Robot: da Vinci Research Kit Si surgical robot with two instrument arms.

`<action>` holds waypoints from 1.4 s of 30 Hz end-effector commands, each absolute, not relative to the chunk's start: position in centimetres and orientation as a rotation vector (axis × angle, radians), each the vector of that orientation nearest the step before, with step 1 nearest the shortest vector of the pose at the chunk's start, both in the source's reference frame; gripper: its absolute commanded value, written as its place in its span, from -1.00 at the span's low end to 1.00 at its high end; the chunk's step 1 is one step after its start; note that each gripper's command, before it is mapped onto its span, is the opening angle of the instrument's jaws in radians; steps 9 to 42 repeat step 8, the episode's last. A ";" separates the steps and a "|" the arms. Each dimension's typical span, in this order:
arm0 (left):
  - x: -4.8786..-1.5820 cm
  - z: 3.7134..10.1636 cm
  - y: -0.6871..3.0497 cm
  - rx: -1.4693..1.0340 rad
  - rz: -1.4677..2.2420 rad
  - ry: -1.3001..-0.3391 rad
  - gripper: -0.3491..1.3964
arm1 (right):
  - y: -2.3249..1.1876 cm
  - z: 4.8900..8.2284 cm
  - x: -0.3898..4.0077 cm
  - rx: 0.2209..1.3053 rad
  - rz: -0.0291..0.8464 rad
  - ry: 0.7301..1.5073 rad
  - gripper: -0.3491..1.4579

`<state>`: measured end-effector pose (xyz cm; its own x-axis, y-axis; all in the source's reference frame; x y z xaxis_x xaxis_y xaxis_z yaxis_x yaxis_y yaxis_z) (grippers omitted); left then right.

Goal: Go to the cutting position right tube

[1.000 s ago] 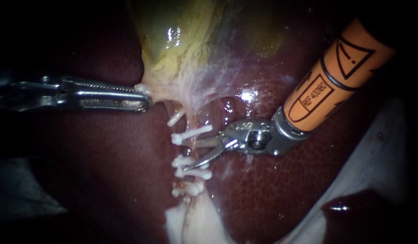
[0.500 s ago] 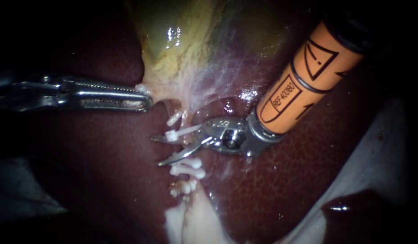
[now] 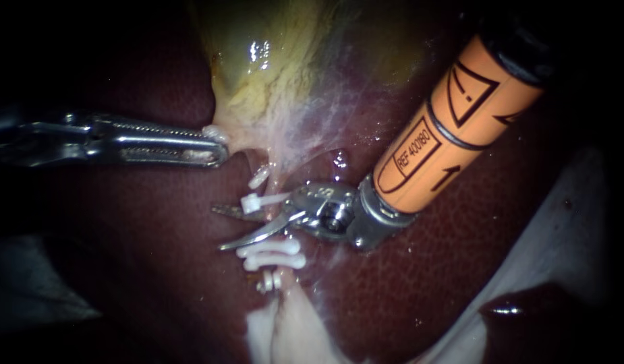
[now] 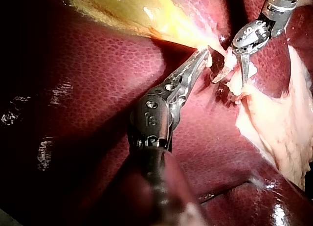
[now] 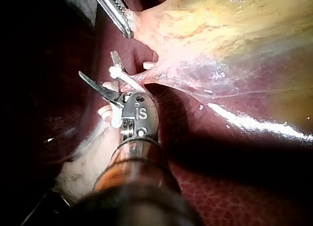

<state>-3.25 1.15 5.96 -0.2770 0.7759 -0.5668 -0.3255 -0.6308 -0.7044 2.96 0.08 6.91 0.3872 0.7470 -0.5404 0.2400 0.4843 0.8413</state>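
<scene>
Right instrument [image 3: 217, 229] orange-sleeved, black markings, silver wrist, left instrument [image 3: 217, 151] slim serrated steel

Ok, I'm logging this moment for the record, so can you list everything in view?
gallbladder: one, yellow-green, upper centre
liver: one, dark red, all around
tube: one clearly seen, pale pink, running down from the gallbladder
clips: about five, white, across the tube
pale tissue: one patch, whitish, below the clips
left instrument: one, silver, pincer shut on the gallbladder's lower edge
right instrument: one, orange shaft, silver pincer open astride the tube, between clips
</scene>
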 end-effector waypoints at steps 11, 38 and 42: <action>-3.24 5.97 1.16 -1.243 1.970 -0.605 -1.00 | 0.11 6.83 2.93 1.068 0.418 1.166 0.86; -3.24 5.97 1.16 -1.243 1.970 -0.605 -1.00 | 0.11 6.83 2.93 1.068 0.418 1.166 0.86; -3.24 5.97 1.16 -1.243 1.970 -0.605 -1.00 | 0.11 6.83 2.93 1.068 0.418 1.166 0.86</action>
